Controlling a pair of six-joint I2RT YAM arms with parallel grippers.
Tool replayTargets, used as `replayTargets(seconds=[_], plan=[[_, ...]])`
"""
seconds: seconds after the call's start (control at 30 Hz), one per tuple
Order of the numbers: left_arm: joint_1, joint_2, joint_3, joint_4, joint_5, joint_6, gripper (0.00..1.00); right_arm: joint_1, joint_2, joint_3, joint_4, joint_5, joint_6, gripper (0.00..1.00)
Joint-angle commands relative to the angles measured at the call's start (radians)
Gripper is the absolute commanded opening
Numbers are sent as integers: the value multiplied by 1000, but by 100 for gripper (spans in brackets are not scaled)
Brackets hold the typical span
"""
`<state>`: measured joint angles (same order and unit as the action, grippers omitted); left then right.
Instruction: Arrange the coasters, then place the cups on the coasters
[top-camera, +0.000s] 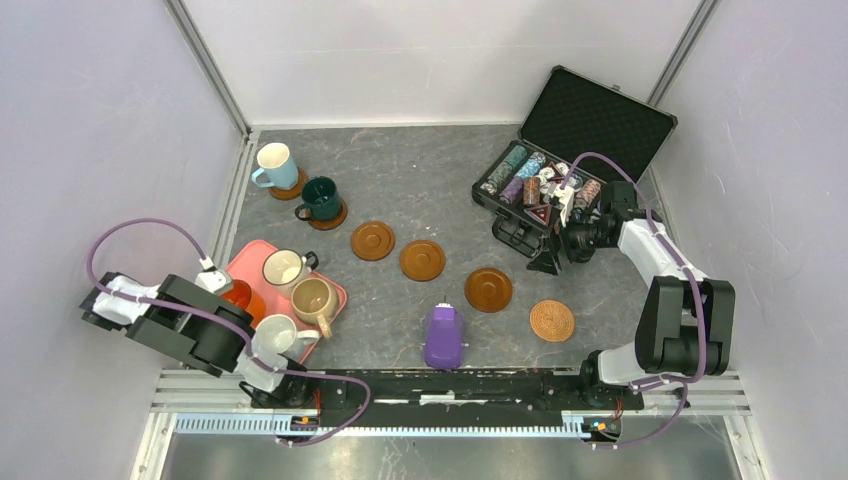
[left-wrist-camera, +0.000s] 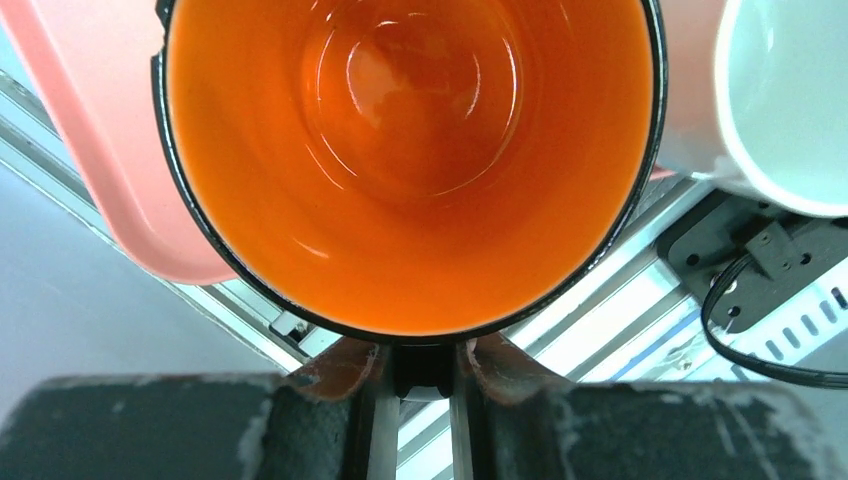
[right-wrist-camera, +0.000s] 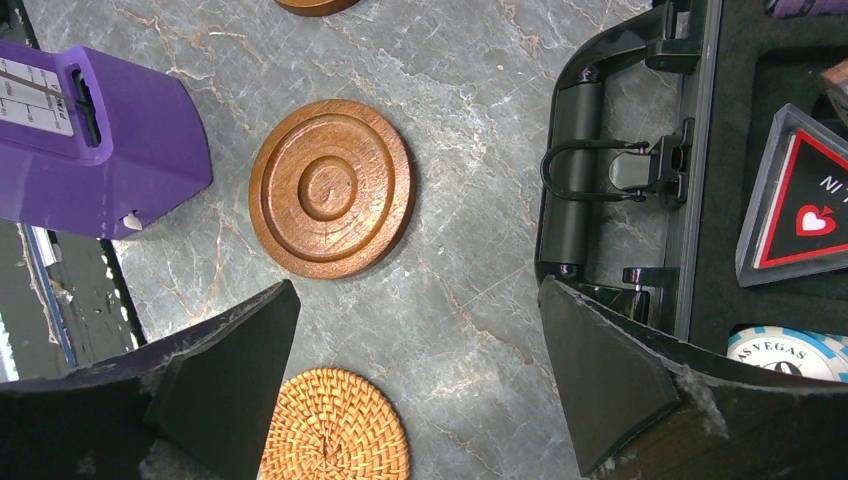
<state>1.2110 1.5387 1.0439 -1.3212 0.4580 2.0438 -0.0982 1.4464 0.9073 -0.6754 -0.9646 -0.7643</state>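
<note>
While the left tool (left-wrist-camera: 425, 362) is clamped on the handle of the orange mug (left-wrist-camera: 410, 160) at the pink tray's (top-camera: 246, 254) left edge, the right tool (right-wrist-camera: 415, 290) hangs with jaws wide apart, holding nothing, above the table (top-camera: 420, 180) beside the chip case (top-camera: 598, 120). Blue mug (top-camera: 275, 165) and green mug (top-camera: 322, 198) each stand on a coaster (top-camera: 292, 192) at far left. Three dark coasters (top-camera: 422, 260) and the woven coaster (top-camera: 552, 320) lie bare.

Arms: left arm (top-camera: 190, 325) and right arm (top-camera: 680, 320), black blocky links with white shells.
Cables: lilac cable (top-camera: 150, 223) looping along each arm.
Fingers: right hand (right-wrist-camera: 415, 290) matte black wedges, edges scuffed grey.
</note>
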Motion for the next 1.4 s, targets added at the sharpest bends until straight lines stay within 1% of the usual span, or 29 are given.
replayTargets(seconds=[0.0,0.1,0.23,0.3,0.37,0.43,0.57,0.63,0.77,0.87,0.97,1.03,1.17,1.27,1.3,1.37], plan=[[7,-79,55,-111,167,-40,2,2,-17,1,-15,-23,-14,98],[3,-89,118,-173,233,-108,2,2,-18,3,-17,-25,-18,98],[-24,-100,201,-197,290,-272,2,2,-19,11,-16,-26,-18,98],[-56,-111,235,-196,295,-354,2,2,-18,13,-14,-29,-15,98],[-111,-132,260,-177,297,-457,2,2,-18,14,-11,-32,-13,98],[-195,-159,266,-139,282,-559,2,2,-15,13,-9,-35,-12,98],[-368,-218,264,17,253,-824,2,2,-19,8,-10,-30,-18,98],[-454,-245,281,99,238,-982,2,2,-30,4,-2,-25,-12,98],[-597,-275,335,201,215,-1205,2,2,-45,-2,7,-16,-3,98],[-710,-302,328,295,164,-1370,2,2,-44,-8,14,-17,3,98],[-809,-325,300,342,178,-1443,2,2,-41,-8,12,-16,3,98],[-894,-334,268,414,123,-1539,2,2,-42,-10,14,-16,2,98],[-1051,-336,208,515,-14,-1678,2,2,-42,-11,15,-11,2,98],[-1196,-335,143,568,-182,-1701,2,1,-40,-13,13,-4,-1,98],[-1251,-332,119,578,-199,-1702,2,2,-40,-15,13,-3,-1,98],[-1291,-321,87,587,-196,-1699,2,2,-41,-16,13,-2,-3,98]])
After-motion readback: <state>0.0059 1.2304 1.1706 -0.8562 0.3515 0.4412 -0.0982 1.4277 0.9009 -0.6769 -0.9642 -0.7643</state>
